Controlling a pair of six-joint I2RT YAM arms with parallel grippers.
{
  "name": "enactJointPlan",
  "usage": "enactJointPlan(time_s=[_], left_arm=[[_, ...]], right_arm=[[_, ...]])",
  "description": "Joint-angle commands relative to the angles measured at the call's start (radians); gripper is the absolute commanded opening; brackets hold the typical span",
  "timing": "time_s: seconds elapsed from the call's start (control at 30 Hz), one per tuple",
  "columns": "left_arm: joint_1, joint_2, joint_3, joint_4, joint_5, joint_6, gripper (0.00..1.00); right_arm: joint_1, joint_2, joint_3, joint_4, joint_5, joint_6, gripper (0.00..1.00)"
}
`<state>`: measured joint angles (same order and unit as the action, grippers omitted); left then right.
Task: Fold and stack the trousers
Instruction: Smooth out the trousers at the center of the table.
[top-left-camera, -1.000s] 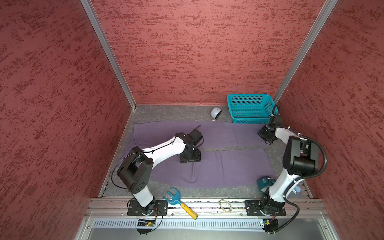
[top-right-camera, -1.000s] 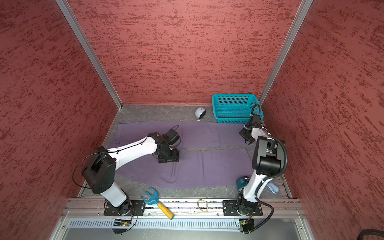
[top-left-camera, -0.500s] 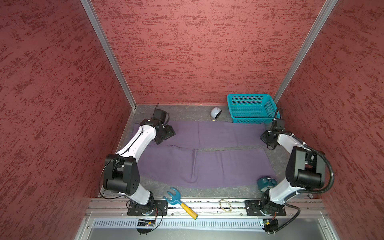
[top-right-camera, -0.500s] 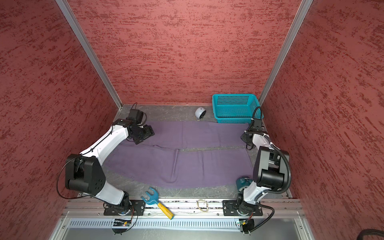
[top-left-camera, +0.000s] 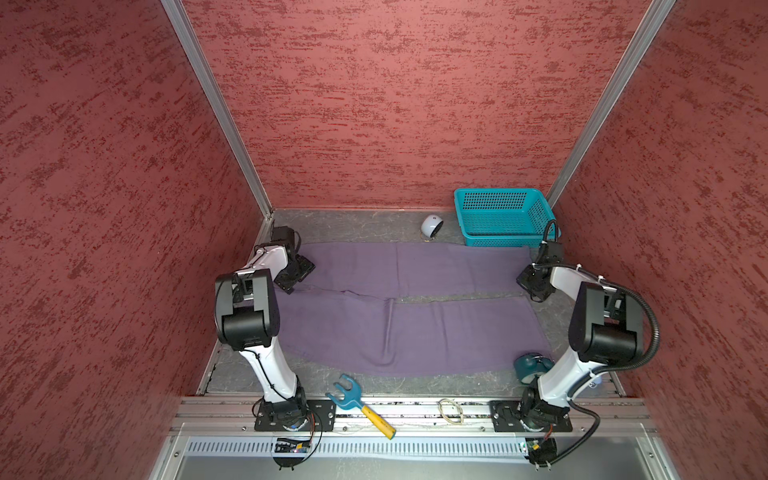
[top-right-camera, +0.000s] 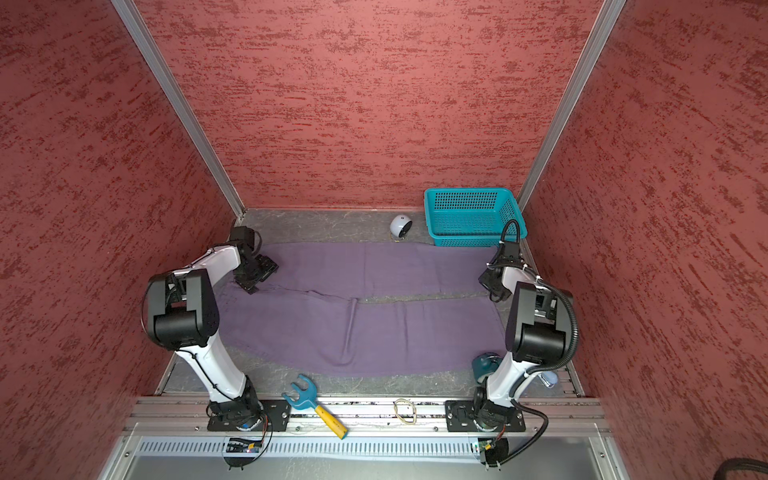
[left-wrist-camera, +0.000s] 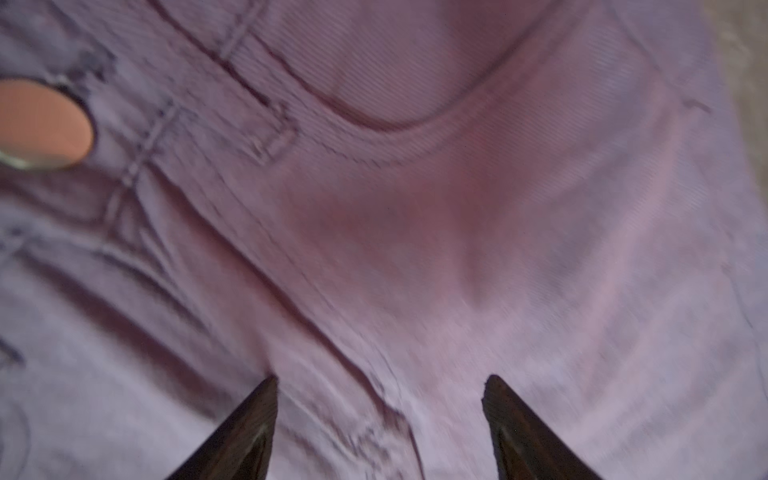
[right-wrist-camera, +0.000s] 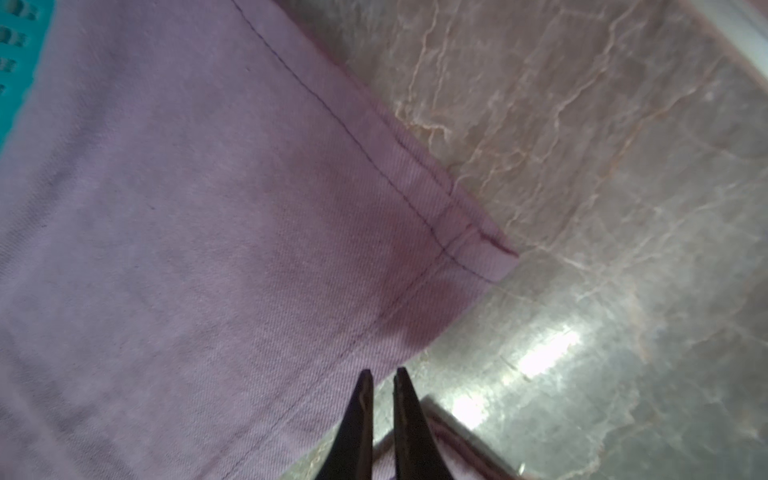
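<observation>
**Q:** Where are the trousers, and is anything holding them?

**A:** The muted purple trousers (top-left-camera: 415, 316) lie spread flat and unfolded on the grey marbled desk (top-left-camera: 353, 220). They stretch from the left jaws across to the right jaws, and neither pair grips them. The two legs run side by side, with a thin strip of desk showing between them toward the right jaws.

**Q:** How do the left jaws stand?

**A:** They are wide open over the waist end. In the left wrist view the two dark fingertips (left-wrist-camera: 249, 419) sit well apart with bare cloth between them. Ahead of them are a curved pocket seam, a belt loop (left-wrist-camera: 272, 137) and a round coppery button (left-wrist-camera: 41, 124). The view is blurred, so I cannot tell whether the tips touch the cloth.

**Q:** And the right jaws?

**A:** They are drawn almost closed, with only a thin slit between them and nothing in it. They sit at the side edge of the far leg. Its stitched hem (right-wrist-camera: 469, 245) is just ahead of them and bare desk lies beside them.

**Q:** What else is near?

**A:** A teal basket (top-left-camera: 503, 216) stands just beyond the right jaws, close to that leg's end, with a small white round object (top-left-camera: 432, 226) near it. Well behind both jaws, on the front rail (top-left-camera: 419, 415), lie a blue and yellow tool (top-left-camera: 357, 405) and a pale loop (top-left-camera: 451, 409)
</observation>
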<state>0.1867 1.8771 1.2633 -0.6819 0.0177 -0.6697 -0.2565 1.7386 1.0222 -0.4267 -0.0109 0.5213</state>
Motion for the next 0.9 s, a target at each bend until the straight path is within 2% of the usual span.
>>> enactJointPlan(time_s=[0.0, 0.23, 0.4, 0.53, 0.63, 0.87], left_arm=[[0.041, 0.024, 0.020, 0.029, -0.028, -0.016, 0.78], [0.099, 0.010, 0.002, 0.016, -0.032, -0.033, 0.78], [0.057, -0.100, 0.009, 0.042, 0.026, -0.022, 0.79], [0.030, -0.198, 0.036, -0.001, 0.040, -0.018, 0.82], [0.024, -0.299, 0.023, -0.018, 0.036, -0.018, 0.83], [0.028, -0.539, -0.040, -0.063, 0.035, 0.012, 0.85]], right_arm=[[0.005, -0.007, -0.028, 0.026, 0.008, 0.035, 0.14], [0.005, -0.079, -0.053, -0.001, 0.024, 0.040, 0.14], [0.003, -0.204, -0.042, -0.062, 0.057, 0.015, 0.14], [0.005, -0.334, -0.059, -0.144, 0.104, -0.002, 0.15], [0.005, -0.437, -0.132, -0.176, 0.125, 0.011, 0.21], [0.001, -0.598, -0.326, -0.175, 0.062, 0.067, 0.37]])
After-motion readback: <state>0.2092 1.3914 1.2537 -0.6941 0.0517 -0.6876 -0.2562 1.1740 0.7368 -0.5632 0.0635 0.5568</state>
